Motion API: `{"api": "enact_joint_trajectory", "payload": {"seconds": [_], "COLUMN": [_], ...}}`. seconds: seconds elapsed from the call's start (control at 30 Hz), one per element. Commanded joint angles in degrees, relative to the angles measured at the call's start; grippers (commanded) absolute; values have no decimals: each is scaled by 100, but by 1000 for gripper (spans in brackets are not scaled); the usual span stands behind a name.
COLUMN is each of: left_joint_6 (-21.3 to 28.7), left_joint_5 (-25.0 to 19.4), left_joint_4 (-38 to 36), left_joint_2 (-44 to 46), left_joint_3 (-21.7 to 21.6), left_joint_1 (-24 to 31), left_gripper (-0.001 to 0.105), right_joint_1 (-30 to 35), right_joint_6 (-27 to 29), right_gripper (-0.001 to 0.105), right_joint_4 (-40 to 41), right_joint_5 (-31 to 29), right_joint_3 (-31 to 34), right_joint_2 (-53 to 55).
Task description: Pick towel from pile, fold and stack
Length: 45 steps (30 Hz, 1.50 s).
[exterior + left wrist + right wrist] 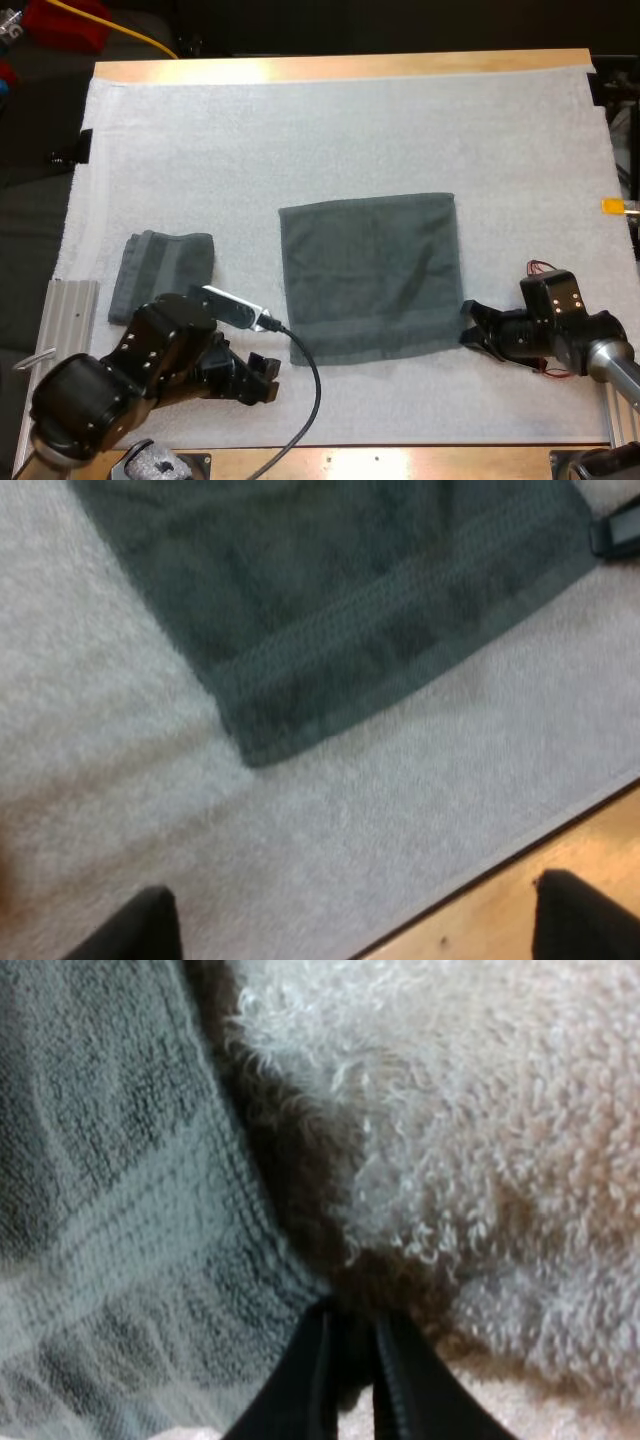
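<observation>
Corner of the flat towel (pixel 370 275) in our right fingers (pixel 295 1395)
High view: it lies centred on the mat (pixel 300 130), folded towel (pixel 162 272) at 9 o'clock, our left gripper (pixel 268 378) at 7, right gripper (pixel 465 323) at 4. Left wrist: fingers (pixel 140 935) spread over mat. Right wrist: fingers pinch its edge.

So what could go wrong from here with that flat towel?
The right gripper sits at the very edge of the flat towel, low on the fluffy white mat; it might pinch mat along with towel, or miss. The left gripper is open and short of its corner, so a one-sided lift could leave the towel skewed. It is well above the folded towel, too high to nudge it.
</observation>
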<state>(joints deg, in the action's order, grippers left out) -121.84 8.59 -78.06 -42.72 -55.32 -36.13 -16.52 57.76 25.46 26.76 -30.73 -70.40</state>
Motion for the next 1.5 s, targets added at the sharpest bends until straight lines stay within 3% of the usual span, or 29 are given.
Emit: {"api": "enact_joint_trajectory", "payload": {"seconds": [0.0,0.3,0.57,0.77,1.47], "left_joint_6": [-211,-1140,-1351,-1447,-1407], "left_joint_5": [0,407,407,407,482], "left_joint_4": [195,1514,2323,2777,4039], "left_joint_2": [39,39,21,-287,-2709], "left_joint_3": [137,1247,2025,2363,2407], "left_joint_1": [-37,-37,-37,-37,19], "left_gripper": [70,70,70,70,70], "right_joint_1": [26,26,26,26,26], "right_joint_6": [70,117,157,157,251], "right_gripper": [1,1,1,1,1], "right_joint_4": [55,55,55,55,55], "right_joint_5": [2,46,49,139,288], "right_joint_3": [16,16,16,16,16], "right_joint_2": [-29,-29,-29,-29,-18]}}
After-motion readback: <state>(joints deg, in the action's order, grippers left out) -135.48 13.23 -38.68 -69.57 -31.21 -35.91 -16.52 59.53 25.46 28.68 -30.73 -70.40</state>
